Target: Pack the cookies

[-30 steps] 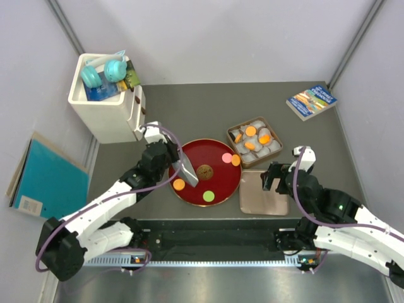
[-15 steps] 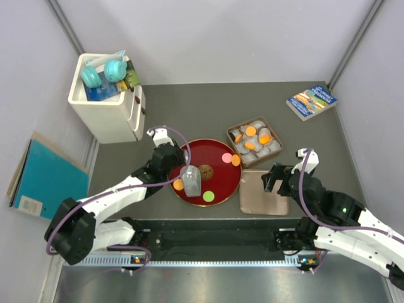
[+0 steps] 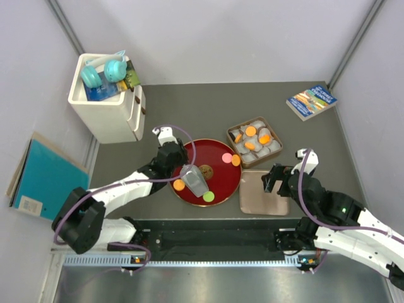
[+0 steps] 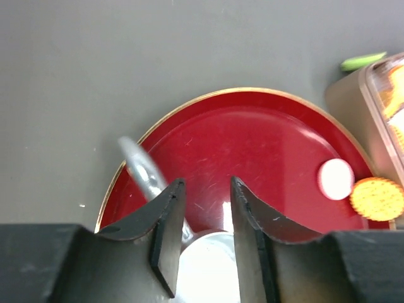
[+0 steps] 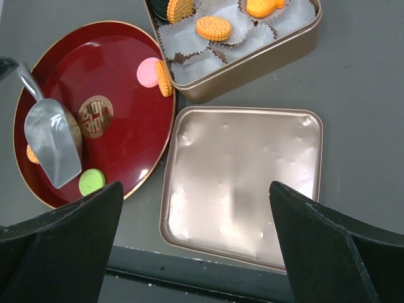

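Loose cookies lie on the red plate [image 5: 120,57]: a pink one [image 5: 148,71], an orange one [image 5: 165,77] at the rim, a green one [image 5: 92,182], and an orange one [image 5: 30,153] half under a silver scoop [image 5: 53,148]. More orange cookies [image 5: 213,28] sit in paper cups in the gold box [image 5: 252,63]. My left gripper [image 4: 207,183] hangs over the plate with its jaws narrowly apart. The scoop's handle [image 4: 142,167] passes beside the left finger and is not pinched. My right gripper [image 5: 196,184] stands wide open above the flat gold lid [image 5: 243,183], holding nothing.
A white bin [image 3: 107,107] holding headphones stands at the back left. A book [image 3: 311,101] lies at the back right and a teal folder [image 3: 47,180] lies off the table's left side. The lid [image 3: 262,192] sits between the plate and my right arm.
The left arm has come down lower over the plate. The scoop is still tilted, and the jaws have parted. The right arm has barely moved.
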You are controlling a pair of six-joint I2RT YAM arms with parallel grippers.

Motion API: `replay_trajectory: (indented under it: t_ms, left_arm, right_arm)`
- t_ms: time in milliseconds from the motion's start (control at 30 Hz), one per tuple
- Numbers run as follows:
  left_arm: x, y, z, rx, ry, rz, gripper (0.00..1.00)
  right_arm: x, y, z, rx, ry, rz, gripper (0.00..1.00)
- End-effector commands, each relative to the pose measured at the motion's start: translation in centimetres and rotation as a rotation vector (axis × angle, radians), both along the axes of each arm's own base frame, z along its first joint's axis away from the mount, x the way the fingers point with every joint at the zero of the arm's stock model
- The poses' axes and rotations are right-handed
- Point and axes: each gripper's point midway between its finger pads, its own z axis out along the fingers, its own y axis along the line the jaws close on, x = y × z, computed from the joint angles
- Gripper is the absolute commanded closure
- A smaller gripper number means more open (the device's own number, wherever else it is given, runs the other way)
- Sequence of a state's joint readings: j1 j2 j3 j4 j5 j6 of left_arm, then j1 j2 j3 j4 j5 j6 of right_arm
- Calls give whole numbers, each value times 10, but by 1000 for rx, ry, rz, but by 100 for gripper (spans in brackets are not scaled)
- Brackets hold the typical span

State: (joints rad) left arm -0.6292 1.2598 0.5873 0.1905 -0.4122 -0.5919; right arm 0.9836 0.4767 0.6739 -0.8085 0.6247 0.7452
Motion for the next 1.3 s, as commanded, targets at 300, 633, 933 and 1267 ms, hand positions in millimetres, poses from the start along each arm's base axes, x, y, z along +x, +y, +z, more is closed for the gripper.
replay_trajectory:
  t_ms: [300, 633, 933, 1267]
  left_arm:
    - [76, -23, 102, 7, -132, 79, 1]
    - [84, -49, 99, -176, -52, 9, 1]
    - [67, -68, 85, -284, -32, -91, 2]
    - [42, -50, 26, -219, 90, -53, 9]
  right_arm:
    - [14, -11, 39, -40, -73, -73, 1]
    - [84, -32, 55, -121, 72, -246, 1]
    - [125, -59, -4, -117, 274, -350, 18]
    - [118, -39, -18, 85, 167, -312, 45]
